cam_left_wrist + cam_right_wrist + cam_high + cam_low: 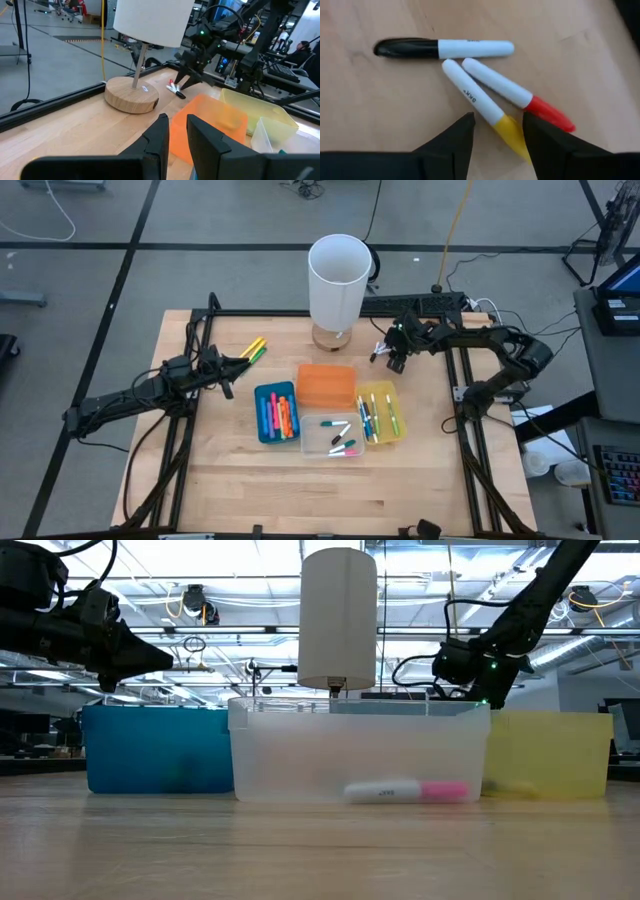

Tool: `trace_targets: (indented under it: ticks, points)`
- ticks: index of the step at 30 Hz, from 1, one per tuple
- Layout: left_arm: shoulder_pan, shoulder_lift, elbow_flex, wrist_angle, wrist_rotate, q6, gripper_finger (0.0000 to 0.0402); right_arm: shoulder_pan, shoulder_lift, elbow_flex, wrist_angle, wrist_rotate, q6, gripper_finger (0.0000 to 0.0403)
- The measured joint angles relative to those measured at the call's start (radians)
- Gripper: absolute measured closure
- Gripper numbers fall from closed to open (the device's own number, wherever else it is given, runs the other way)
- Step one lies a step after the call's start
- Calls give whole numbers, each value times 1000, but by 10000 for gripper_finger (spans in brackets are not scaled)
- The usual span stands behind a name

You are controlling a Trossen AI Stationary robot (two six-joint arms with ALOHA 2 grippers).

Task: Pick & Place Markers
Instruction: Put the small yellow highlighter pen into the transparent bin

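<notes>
Three white markers lie loose on the desk point(200, 480) right under my right gripper point(497, 132): one with a black cap point(442, 48), one with a yellow cap point(485, 110) and one with a red cap point(517, 95). On my right wrist feed the jaws stand apart with the yellow-capped marker's cap end between the two fingers; they hold nothing, and I cannot tell whether a finger touches it. From above, this gripper point(393, 358) sits just right of the middle of the desk, beside the lamp point(337, 280) and behind the yellow bin point(384, 416).

My left gripper point(228, 370) hovers over the left part of the desk, near a small cluster of markers point(253, 349), yellow and green, lying on the wood. Its jaws point(176, 137) show a narrow gap on the left wrist feed and nothing is between them.

More markers already lie in the bins: several bright ones in the blue bin point(262, 420), a few white ones with coloured caps in the clear bin point(315, 445), and several in the yellow bin. The orange bin point(326, 385) sits behind the clear one. From desk height I see one white marker with a pink cap point(408, 791) through the clear bin's wall
</notes>
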Motion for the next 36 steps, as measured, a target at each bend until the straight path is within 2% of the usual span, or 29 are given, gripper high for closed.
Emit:
trace_targets:
  ticks: [4, 9, 16, 27, 36]
  points:
    - [0, 0, 0, 0, 0, 0, 330, -6, -3, 1, -94, -67, 48, 255]
    - [0, 0, 0, 0, 0, 0, 330, -5, -5, 0, -149, -78, 138, 285]
    - [0, 0, 0, 0, 0, 0, 330, -5, -5, -3, -163, -74, 218, 379]
    - [0, 0, 0, 0, 0, 0, 330, -2, -29, -40, -111, -75, 253, 379]
    - [0, 0, 0, 0, 0, 0, 330, 80, -227, -43, -38, -80, 264, 379]
